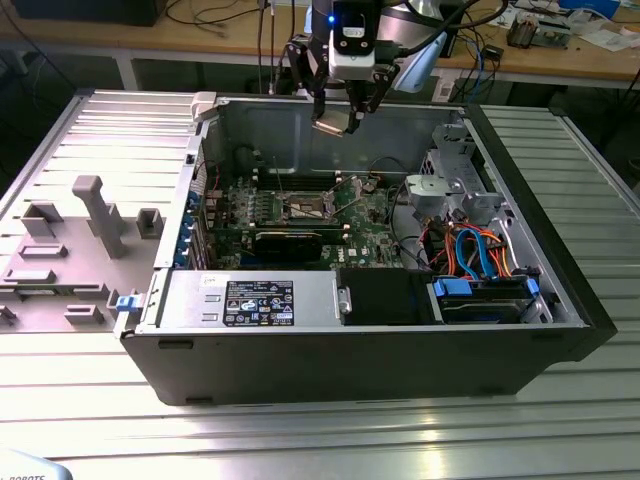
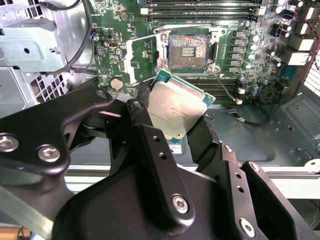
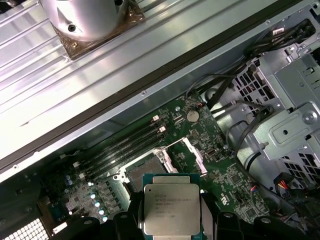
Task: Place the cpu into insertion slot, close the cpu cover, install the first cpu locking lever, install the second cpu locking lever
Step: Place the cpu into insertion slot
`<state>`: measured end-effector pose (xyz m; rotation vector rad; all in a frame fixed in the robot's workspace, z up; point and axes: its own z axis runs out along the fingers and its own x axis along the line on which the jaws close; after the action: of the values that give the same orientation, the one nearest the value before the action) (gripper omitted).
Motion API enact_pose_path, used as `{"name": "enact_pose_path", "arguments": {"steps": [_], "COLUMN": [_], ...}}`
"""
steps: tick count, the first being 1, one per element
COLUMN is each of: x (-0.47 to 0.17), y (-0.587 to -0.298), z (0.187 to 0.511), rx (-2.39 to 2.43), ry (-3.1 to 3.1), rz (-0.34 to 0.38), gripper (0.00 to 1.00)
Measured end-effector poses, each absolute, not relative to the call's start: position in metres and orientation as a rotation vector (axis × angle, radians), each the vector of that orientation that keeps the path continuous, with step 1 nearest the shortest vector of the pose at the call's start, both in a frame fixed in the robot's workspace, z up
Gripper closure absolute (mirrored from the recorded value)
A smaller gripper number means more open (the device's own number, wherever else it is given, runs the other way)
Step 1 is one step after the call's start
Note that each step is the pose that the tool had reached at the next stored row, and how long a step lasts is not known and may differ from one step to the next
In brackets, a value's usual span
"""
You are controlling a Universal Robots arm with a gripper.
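Exterior view: the hand (image 1: 338,112) hangs above an open computer case (image 1: 350,360) on the table (image 1: 300,440), pinching the cpu (image 1: 330,125) by its edges; the insertion slot (image 1: 303,208) lies below, well apart. Second wrist view: the cpu sits tilted between black fingers (image 2: 150,145); the cpu cover (image 2: 129,60) stands open beside the bare slot. First wrist view: its metal top faces the camera; I judge it light, stiff, slippery and fragile underneath, so the edges are the place to hold.

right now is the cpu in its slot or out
Out: the gripper holds the cpu above the board; the insertion slot lies bare.
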<state>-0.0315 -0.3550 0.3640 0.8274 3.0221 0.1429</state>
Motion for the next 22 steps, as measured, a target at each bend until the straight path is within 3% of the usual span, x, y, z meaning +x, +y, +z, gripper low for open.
{"name": "enact_pose_path", "arguments": {"steps": [22], "x": [-0.0315], "y": [-0.3550], "z": [0.3640], "rx": [0.865], "ry": [3.011], "rz": [0.143], "gripper": [0.45]}}
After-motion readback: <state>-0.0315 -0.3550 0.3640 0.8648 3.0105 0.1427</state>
